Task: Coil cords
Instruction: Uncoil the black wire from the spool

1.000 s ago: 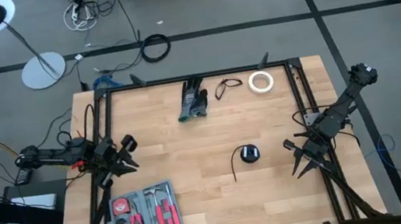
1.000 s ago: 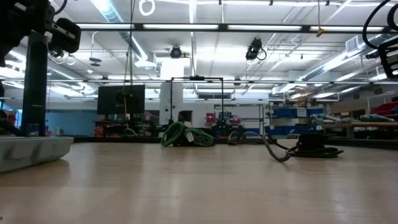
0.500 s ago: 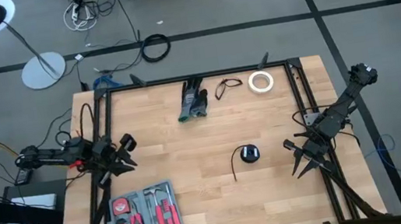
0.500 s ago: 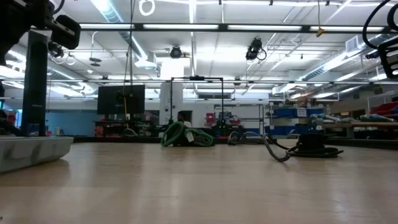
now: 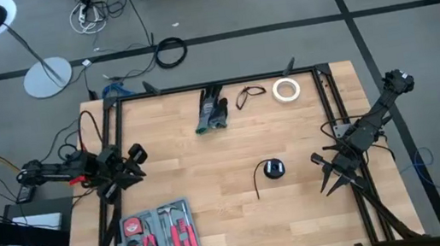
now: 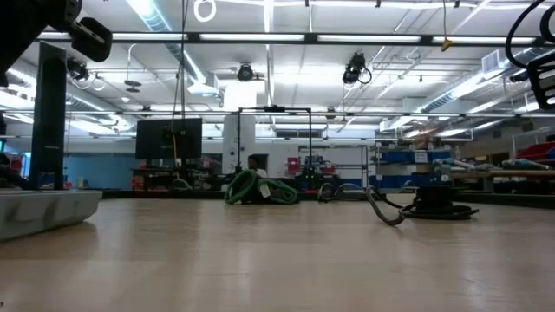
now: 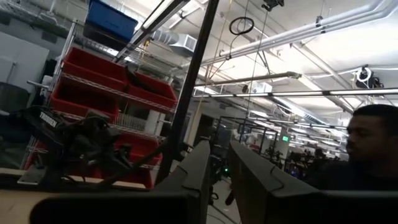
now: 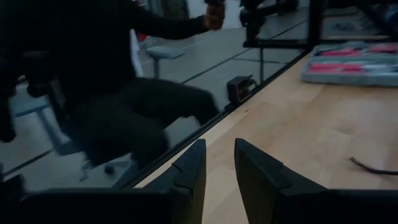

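Left gripper (image 5: 133, 166): I see fingers slightly apart, empty.
Right gripper (image 5: 329, 183): narrow gap, empty.
Coiled cord (image 5: 273, 169): well inboard; tail (image 8: 373, 165) possibly its end.

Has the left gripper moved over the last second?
Yes. The left gripper has drawn back slightly toward the table's left edge, away from the tool case, and tilted upward.

The left gripper (image 5: 133, 165) has swung at the tabletop's left edge, drawing a little back toward the far edge; in the low view it seems raised.
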Controlling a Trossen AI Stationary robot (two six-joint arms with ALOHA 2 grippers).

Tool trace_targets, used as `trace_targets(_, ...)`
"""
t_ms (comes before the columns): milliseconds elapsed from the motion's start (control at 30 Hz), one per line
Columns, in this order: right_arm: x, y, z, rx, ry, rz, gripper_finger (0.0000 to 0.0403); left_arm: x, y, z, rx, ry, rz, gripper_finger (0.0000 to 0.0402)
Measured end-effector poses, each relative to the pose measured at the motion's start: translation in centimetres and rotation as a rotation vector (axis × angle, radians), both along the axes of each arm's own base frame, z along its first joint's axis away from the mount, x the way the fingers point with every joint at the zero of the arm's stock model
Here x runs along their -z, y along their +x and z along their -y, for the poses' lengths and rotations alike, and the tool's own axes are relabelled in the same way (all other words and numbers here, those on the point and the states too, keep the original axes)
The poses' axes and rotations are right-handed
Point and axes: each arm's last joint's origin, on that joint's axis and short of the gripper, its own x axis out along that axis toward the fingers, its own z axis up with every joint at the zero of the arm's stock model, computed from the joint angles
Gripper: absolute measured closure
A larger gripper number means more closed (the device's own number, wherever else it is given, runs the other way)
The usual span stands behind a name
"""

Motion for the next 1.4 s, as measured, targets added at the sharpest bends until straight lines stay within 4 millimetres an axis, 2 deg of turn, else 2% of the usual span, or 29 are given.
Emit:
trace_targets(100, -0.1, 0.1, 0.1, 0.051, 0.004, 0.013, 0.0318, 0.0, 0.0, 0.0, 0.000, 0.000, -0.001, 0.0337)
trace_targets(400, -0.5, 0.2, 0.1, 0.048, 0.029, 0.043, 0.0318, 0.0, 0.1, -0.1, -0.049, -0.024, -0.005, 0.0337)
trace_targets(700, -1.7, 0.2, 0.1, 0.052, 0.192, 0.067, 0.0318, 0.0, 0.1, -0.4, -0.143, -0.075, -0.014, 0.0337)
trace_targets(1000, -2.4, 0.3, 0.3, 0.120, 0.207, 0.150, 0.0318, 0.1, 0.2, -0.5, -0.158, -0.077, -0.035, 0.0337)
trace_targets(1100, -2.5, 0.4, 0.4, 0.190, 0.200, 0.166, 0.0318, 0.5, 0.4, -0.6, -0.208, -0.097, -0.076, 0.0337)
trace_targets(1200, -2.3, 0.6, 0.9, 0.372, 0.202, 0.155, 0.0318, 0.9, 0.6, -0.9, -0.297, -0.168, -0.134, 0.0337)
trace_targets(1300, -2.0, 0.9, 1.4, 0.587, 0.197, 0.126, 0.0318, 1.7, 1.0, -1.1, -0.398, -0.160, -0.292, 0.0337)
trace_targets(1400, -1.4, 1.3, 1.7, 0.704, 0.123, 0.081, 0.0319, 1.8, 1.3, -1.3, -0.476, -0.130, -0.423, 0.0337)
